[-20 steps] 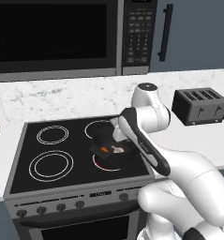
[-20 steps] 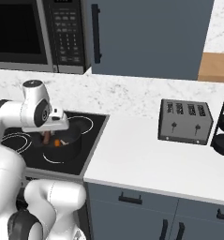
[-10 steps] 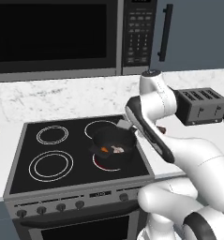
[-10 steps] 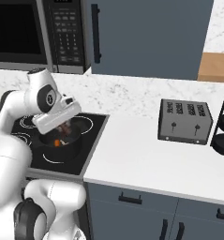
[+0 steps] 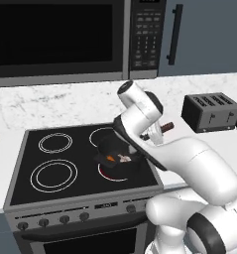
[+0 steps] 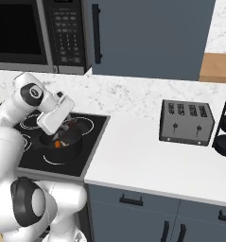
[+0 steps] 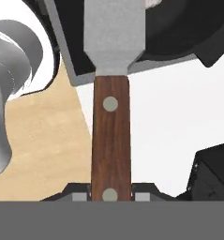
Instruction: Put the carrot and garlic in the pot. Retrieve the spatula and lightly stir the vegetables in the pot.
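Since a second ago: swung from the right of the pot to a lean toward the left, wrist rolled, white hand now tilted above the pot (image 5: 117, 158); pot, cooktop (image 5: 50, 163) and toaster (image 5: 211, 111) unmoved.

Round, shallow, matte black, on the front right ring, with the bright-orange tapered carrot (image 5: 109, 159) and the lumpy pale garlic (image 5: 124, 158) side by side inside. Flat, squarish, silver-grey blade and smooth reddish-brown riveted handle on the spatula (image 7: 111, 112); blade end reaching over the pot's dark rim in the hand view, handle end sticking out to the right of the wrist in the left base view (image 5: 165, 127). White counter, speckled marble wall behind, glossy black glass cooktop with thin white rings.

Elbow bent high, forearm sloping down and left toward the pot. Tool (image 7: 111, 194) closed tight on the spatula handle, dark tips touching both its sides
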Robot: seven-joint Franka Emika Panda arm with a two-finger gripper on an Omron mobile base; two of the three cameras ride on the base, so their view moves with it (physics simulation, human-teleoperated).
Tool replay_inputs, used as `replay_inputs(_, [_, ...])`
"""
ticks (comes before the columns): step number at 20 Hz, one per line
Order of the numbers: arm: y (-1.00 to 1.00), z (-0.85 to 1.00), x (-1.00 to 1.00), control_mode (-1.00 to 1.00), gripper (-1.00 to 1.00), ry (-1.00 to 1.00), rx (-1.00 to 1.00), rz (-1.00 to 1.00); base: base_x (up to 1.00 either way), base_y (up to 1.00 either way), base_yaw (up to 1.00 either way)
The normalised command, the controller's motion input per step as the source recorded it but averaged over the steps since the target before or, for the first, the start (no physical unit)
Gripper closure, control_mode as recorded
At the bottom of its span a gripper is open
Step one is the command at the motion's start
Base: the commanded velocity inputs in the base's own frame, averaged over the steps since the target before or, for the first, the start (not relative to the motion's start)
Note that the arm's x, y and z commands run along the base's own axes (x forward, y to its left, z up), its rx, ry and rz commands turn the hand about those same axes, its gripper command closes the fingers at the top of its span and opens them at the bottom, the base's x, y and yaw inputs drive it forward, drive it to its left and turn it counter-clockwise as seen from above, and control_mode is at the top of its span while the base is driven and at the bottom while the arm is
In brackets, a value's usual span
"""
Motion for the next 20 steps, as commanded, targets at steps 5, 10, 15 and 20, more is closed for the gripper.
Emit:
replay_inputs(5, [0.0, -0.02, 0.41, -1.0, 1.0, 0.09, -0.2, 0.25, 0.0, 0.0, 0.0])
replay_inputs(10, [0.03, -0.02, 0.51, -1.0, 1.0, -0.01, -0.18, 0.11, 0.0, 0.0, 0.0])
replay_inputs(15, [0.24, -0.3, 0.42, -1.0, 1.0, -0.03, -0.23, 0.14, 0.0, 0.0, 0.0])
replay_inputs(20, [0.28, -0.05, 0.57, -1.0, 1.0, 0.0, -0.12, 0.15, 0.0, 0.0, 0.0])
